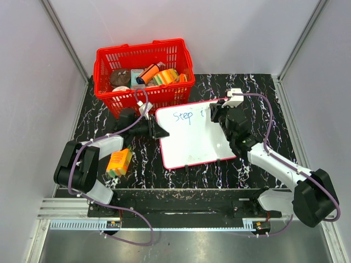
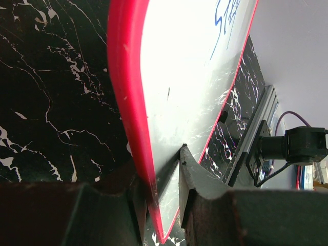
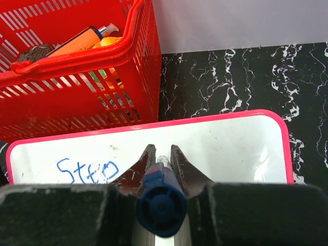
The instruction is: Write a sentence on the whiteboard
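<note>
The desk [image 1: 263,87] is black, marbled with white veins, and runs out past the right fingers [image 3: 185,169] to a plain pale back wall [image 1: 219,33]. Side walls [image 1: 27,109] of the same pale tone close it in, with slanting aluminium posts [image 1: 64,38] at the corners. Behind the fingers, along the desk's near edge, lies a ribbed metal rail [image 1: 60,211]. The light is soft and even.

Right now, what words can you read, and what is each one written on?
"Step": blue marker letters on the whiteboard.
A blue stroke after it: just left of the right gripper, cannot be read.
Labels on the things in the red basket: too small to read.
Print on the orange box: too blurred to read.
</note>
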{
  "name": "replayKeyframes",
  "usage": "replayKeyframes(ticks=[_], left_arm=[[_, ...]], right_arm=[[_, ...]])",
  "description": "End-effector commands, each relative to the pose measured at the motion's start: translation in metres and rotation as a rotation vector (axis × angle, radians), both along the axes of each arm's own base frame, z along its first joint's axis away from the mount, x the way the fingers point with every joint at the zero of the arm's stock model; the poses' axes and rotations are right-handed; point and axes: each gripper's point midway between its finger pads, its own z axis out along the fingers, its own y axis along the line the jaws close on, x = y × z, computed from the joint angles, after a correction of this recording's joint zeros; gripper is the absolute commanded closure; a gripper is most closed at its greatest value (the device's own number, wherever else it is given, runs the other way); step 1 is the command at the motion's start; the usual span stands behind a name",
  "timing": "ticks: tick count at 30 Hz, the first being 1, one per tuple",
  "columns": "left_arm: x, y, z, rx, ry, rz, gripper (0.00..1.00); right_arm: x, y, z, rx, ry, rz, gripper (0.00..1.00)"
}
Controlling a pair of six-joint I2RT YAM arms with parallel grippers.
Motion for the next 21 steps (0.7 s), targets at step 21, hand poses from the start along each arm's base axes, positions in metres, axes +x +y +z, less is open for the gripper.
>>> replayKeyframes(ticks=[21], left_arm=[[0.006, 0.016, -0.045, 0.204, -0.041, 0.044, 1.0]], right_arm=[[0.012, -0.001, -0.001, 0.024, -0.004, -0.026, 1.0]])
